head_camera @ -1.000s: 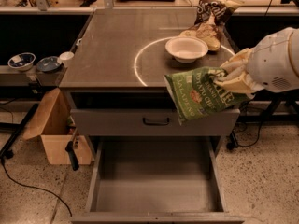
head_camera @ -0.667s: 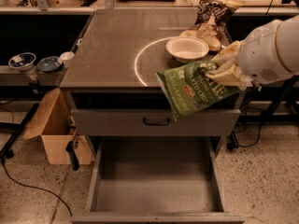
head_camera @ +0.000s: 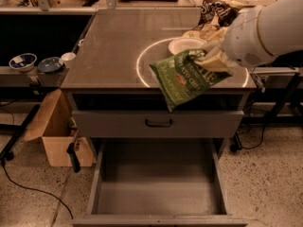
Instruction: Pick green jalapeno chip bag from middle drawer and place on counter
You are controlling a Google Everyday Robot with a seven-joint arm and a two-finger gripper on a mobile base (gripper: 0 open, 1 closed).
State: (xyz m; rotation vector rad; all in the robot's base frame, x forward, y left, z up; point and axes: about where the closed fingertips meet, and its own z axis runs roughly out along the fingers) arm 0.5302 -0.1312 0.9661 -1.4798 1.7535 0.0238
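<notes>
Camera view: the end effector (head_camera: 214, 60) is over the desk (head_camera: 118, 46), near right, clamped on the green jalapeno chip bag (head_camera: 187, 82). The bag hangs tilted across the desk's near edge, above the open middle drawer (head_camera: 158, 183). A white bowl (head_camera: 185, 45) sits just behind.

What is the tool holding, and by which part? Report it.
The tool grips the green jalapeno chip bag by its upper right end. The bag hangs tilted over the front edge of the counter.
</notes>
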